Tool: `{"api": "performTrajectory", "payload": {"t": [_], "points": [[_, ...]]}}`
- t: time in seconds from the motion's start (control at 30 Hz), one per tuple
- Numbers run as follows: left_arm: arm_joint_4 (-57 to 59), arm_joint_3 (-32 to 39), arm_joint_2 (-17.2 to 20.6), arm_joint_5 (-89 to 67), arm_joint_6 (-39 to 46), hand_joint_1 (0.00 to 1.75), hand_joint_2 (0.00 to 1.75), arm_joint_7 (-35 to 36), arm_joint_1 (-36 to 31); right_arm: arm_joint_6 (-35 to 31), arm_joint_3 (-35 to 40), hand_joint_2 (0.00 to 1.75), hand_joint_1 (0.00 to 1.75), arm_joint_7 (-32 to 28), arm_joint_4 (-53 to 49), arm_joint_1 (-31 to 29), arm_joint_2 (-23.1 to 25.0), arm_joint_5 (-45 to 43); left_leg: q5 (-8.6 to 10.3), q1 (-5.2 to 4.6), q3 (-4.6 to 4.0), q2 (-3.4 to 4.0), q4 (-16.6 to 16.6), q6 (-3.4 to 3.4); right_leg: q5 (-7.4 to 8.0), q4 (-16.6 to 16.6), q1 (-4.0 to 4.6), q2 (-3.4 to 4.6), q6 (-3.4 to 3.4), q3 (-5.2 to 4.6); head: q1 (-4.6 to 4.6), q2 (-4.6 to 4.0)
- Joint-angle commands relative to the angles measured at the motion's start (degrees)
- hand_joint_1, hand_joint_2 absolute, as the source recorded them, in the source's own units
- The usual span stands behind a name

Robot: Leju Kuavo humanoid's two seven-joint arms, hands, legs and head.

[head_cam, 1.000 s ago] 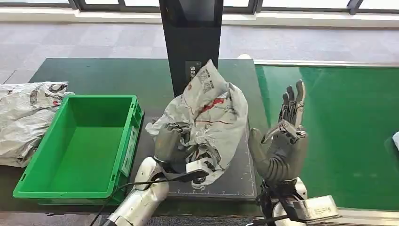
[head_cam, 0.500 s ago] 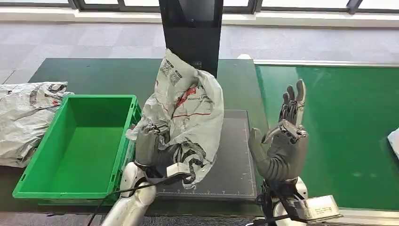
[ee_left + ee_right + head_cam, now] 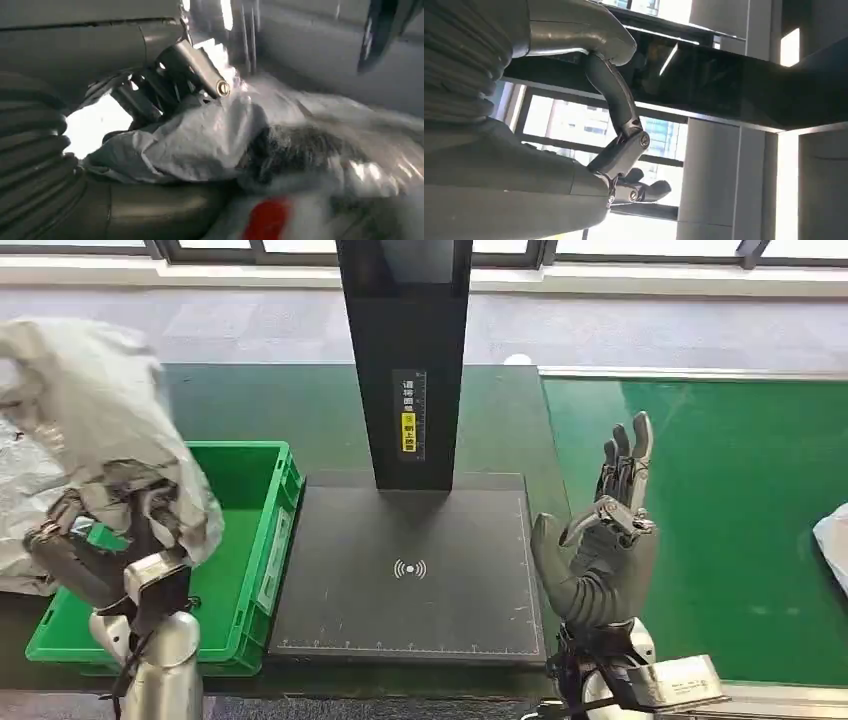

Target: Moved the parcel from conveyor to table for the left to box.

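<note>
A crumpled grey plastic parcel (image 3: 105,430) hangs above the left part of the green crate (image 3: 255,515), gripped from below by my left hand (image 3: 85,555). In the left wrist view the parcel (image 3: 210,140) is bunched between the thumb and the dark fingers (image 3: 165,85), with a red mark on its skin. My right hand (image 3: 600,540) stands upright at the right edge of the black scanner pad (image 3: 410,575), fingers spread and holding nothing. The right wrist view shows that hand (image 3: 619,145) against windows and ceiling.
A black scanner post (image 3: 405,350) rises from the back of the pad. More grey parcels (image 3: 20,490) lie on the table left of the crate. The green conveyor (image 3: 720,510) runs along the right, with a white parcel (image 3: 833,540) at its right edge.
My left hand has carried the parcel from above the scanner pad leftward to above the green crate. The right hand has stayed in place.
</note>
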Motion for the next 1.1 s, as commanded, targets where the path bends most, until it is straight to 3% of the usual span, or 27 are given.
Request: {"api": "performTrajectory", "payload": {"t": [0.03, 0.1, 0.2, 0.4, 0.7, 0.73, 0.77, 0.83, 0.87, 0.93, 1.1], "points": [[0.74, 12.84, 0.98, 8.67, -0.61, 1.75, 1.75, 0.06, -0.29, 0.51, 2.21, 1.75, 0.00, 0.13, 3.19, -1.94, 0.36, 0.87, -0.01, -0.01, 0.13, 0.22, -0.11, 0.00, 0.02, -0.08, 0.00, 0.19, -0.09, 0.06, 0.00, 0.00], [5.96, 13.19, 2.08, 7.23, -2.39, 1.75, 1.75, 1.55, -2.05, 0.74, 1.41, 1.75, 0.00, 0.13, 3.07, -1.75, 1.03, 1.85, 0.00, -0.02, 0.18, 0.30, -0.15, -0.01, 0.05, -0.10, -0.01, 0.25, -0.11, 0.09, 0.00, 0.00], [14.25, 11.25, 2.75, -3.19, -7.69, 1.75, 1.75, 9.37, -6.56, 0.69, 0.49, 1.75, 0.00, 0.13, 1.17, -0.02, 0.74, 2.77, 0.07, -0.04, 0.08, -0.16, -0.11, -0.01, -0.03, -0.06, -0.03, -0.18, -0.09, 0.09, 0.00, 0.00], [26.61, 6.50, 2.94, -22.27, -14.43, 1.75, 1.75, 23.24, -11.68, 1.04, -0.12, 1.75, 0.00, 0.13, -0.13, 1.33, 0.73, 3.57, 0.19, -0.01, 0.04, -0.27, -0.16, -0.04, 0.07, -0.16, 0.00, -0.34, -0.13, 0.08, 0.00, 0.00], [27.08, 6.37, 2.58, -22.57, -13.84, 1.75, 1.75, 23.35, -11.87, 1.00, -0.15, 1.75, 0.00, 0.13, -0.03, 1.32, 0.85, 3.63, 0.12, -0.02, 0.01, -0.02, -0.03, -0.09, 0.13, -0.04, -0.02, -0.10, -0.12, -0.06, 0.00, 0.00], [26.74, 6.40, 2.62, -22.64, -13.81, 1.10, 1.75, 23.36, -11.63, 0.99, -0.16, 1.75, 0.00, 0.13, 0.15, 1.22, 1.02, 3.65, 0.13, 0.00, 0.05, 0.01, -0.08, -0.10, 0.15, -0.09, 0.02, -0.10, -0.15, -0.03, 0.00, 0.00], [27.33, 5.98, 2.61, -23.76, -14.27, 0.02, 1.75, 24.20, -12.08, 0.90, -0.15, 1.75, 0.00, 0.13, 0.12, 1.22, 1.07, 3.67, 0.11, -0.01, 0.04, 0.04, -0.05, -0.11, 0.14, -0.05, 0.00, -0.05, -0.14, -0.07, 0.00, 0.00], [28.53, 5.51, 2.60, -25.07, -13.95, 0.00, 1.75, 25.02, -12.88, 0.95, -0.10, 1.75, 0.00, 0.13, 0.51, 0.86, 1.04, 3.65, 0.14, -0.02, 0.03, 0.03, -0.07, -0.11, 0.15, -0.06, 0.00, -0.08, -0.14, -0.07, 0.00, 0.00], [28.98, 5.46, 2.51, -25.43, -13.55, 0.00, 0.00, 25.53, -13.19, 1.08, -0.15, 1.75, 0.00, 0.13, 0.84, 0.58, 1.08, 3.61, 0.16, 0.01, 0.03, 0.02, -0.09, -0.11, 0.18, -0.10, 0.03, -0.10, -0.16, -0.05, 0.00, 0.00], [27.16, 7.01, 2.55, -26.49, -4.82, 0.00, 0.00, 27.92, -12.10, 2.78, -0.17, 1.75, 0.00, 0.13, 2.57, -1.10, 1.40, 2.51, 0.15, 0.00, -0.01, 0.04, -0.04, -0.10, 0.18, -0.05, 0.02, -0.08, -0.14, -0.10, 0.00, 0.00], [24.51, 7.04, 3.30, -25.71, -5.23, 0.00, 0.00, 27.98, -9.97, 2.90, -0.41, 1.75, 0.00, 0.13, 3.92, -2.37, 1.97, 2.59, 0.09, 0.00, 0.06, 0.35, -0.09, -0.10, 0.22, -0.07, 0.01, 0.24, -0.15, -0.09, 0.00, 0.00]]}}
